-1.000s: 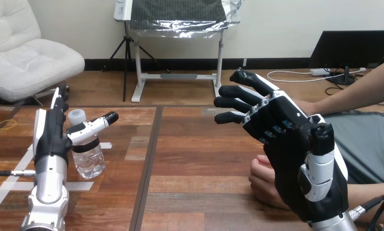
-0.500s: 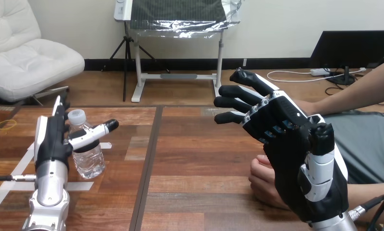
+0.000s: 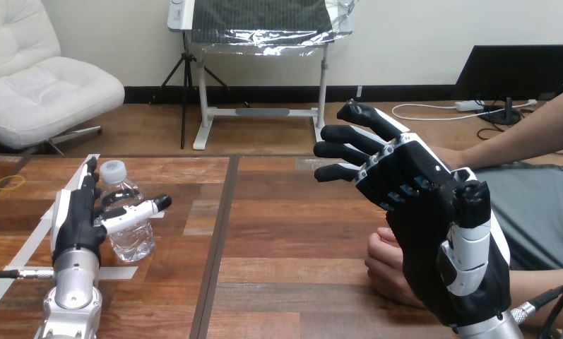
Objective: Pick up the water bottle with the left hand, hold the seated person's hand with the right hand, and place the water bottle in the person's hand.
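A clear water bottle (image 3: 126, 212) with a white cap stands upright on the wooden table (image 3: 292, 226) at the left. My left hand (image 3: 77, 212) is right beside it, fingers straight along its far left side and the thumb lying across its front, not closed round it. My right hand (image 3: 419, 205) is raised above the table at the right, fingers spread and slightly bent, holding nothing. The person's hand (image 3: 386, 265) rests as a loose fist on the table just below and behind my right hand, partly hidden by it. I cannot tell if the two touch.
The person's other forearm (image 3: 518, 134) reaches in from the right edge behind my right hand. White tape strips (image 3: 119, 272) lie on the table under the bottle. A yellow rubber band (image 3: 10, 182) sits at the far left.
My left hand has sunk lower and pulled slightly back beside the bottle, so the cap and neck now show above the thumb. The right hand and the person's hand stayed still.
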{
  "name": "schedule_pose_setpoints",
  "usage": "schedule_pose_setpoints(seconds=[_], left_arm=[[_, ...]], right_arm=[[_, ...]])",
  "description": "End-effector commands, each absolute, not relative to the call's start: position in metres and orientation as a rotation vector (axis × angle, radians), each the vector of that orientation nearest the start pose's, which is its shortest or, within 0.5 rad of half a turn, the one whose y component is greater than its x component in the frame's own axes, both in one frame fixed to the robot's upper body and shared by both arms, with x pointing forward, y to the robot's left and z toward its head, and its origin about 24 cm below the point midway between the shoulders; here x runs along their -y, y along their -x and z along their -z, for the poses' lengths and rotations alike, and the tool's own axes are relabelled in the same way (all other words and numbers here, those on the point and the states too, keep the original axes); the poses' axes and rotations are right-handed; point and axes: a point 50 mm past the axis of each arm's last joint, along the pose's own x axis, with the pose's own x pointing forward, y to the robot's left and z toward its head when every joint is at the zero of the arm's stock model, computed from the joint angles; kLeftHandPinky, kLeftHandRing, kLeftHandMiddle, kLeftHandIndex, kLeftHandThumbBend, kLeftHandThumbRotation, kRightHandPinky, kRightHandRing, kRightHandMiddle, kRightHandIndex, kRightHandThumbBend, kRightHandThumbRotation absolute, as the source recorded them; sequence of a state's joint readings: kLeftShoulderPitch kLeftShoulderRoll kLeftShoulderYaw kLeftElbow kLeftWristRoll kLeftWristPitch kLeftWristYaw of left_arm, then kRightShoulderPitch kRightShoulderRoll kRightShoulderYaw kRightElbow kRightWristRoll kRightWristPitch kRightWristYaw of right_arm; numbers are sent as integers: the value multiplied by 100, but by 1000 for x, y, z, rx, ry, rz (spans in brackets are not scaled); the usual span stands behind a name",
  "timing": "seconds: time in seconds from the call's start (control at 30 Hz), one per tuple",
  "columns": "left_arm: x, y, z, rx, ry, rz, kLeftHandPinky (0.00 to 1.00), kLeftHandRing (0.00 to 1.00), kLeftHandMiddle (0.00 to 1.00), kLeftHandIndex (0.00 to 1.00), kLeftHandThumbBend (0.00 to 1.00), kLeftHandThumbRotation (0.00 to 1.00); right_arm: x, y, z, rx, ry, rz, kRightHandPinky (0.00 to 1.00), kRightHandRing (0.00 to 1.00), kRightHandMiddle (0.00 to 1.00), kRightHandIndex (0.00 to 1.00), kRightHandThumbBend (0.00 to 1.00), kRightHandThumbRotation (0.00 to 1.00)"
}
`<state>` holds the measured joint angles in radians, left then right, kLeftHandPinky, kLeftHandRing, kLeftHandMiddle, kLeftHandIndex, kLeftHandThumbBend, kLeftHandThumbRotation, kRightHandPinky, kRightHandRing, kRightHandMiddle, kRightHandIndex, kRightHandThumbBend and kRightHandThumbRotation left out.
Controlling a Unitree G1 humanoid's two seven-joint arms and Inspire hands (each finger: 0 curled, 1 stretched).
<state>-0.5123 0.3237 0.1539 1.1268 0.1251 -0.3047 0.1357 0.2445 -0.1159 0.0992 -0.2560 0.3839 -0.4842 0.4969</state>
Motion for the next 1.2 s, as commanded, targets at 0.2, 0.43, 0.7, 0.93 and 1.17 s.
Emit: schedule_pose_setpoints(seconds=[0.2, 0.43, 0.7, 0.93, 1.17], left_arm=[[-255, -329, -10, -246, -347, -258, 91, 97, 98, 100, 84, 18], [-255, -330, -9, -271, -348, -260, 92, 97, 98, 99, 85, 20], [-253, -332, -10, -278, -341, -259, 92, 97, 98, 99, 85, 19], [-252, -333, -10, -290, -362, -259, 92, 97, 98, 99, 85, 21], [-252, -334, -9, -308, -356, -261, 91, 96, 97, 98, 87, 23]], right_arm=[[145, -194, -107, 618, -175, -479, 69, 78, 80, 84, 65, 100], [145, -194, -108, 618, -170, -480, 69, 78, 80, 84, 65, 100], [145, -193, -108, 618, -173, -485, 69, 78, 80, 84, 65, 100], [146, -193, -108, 618, -168, -480, 69, 78, 80, 84, 66, 100], [145, -193, -108, 619, -166, -482, 68, 78, 80, 84, 66, 100]])
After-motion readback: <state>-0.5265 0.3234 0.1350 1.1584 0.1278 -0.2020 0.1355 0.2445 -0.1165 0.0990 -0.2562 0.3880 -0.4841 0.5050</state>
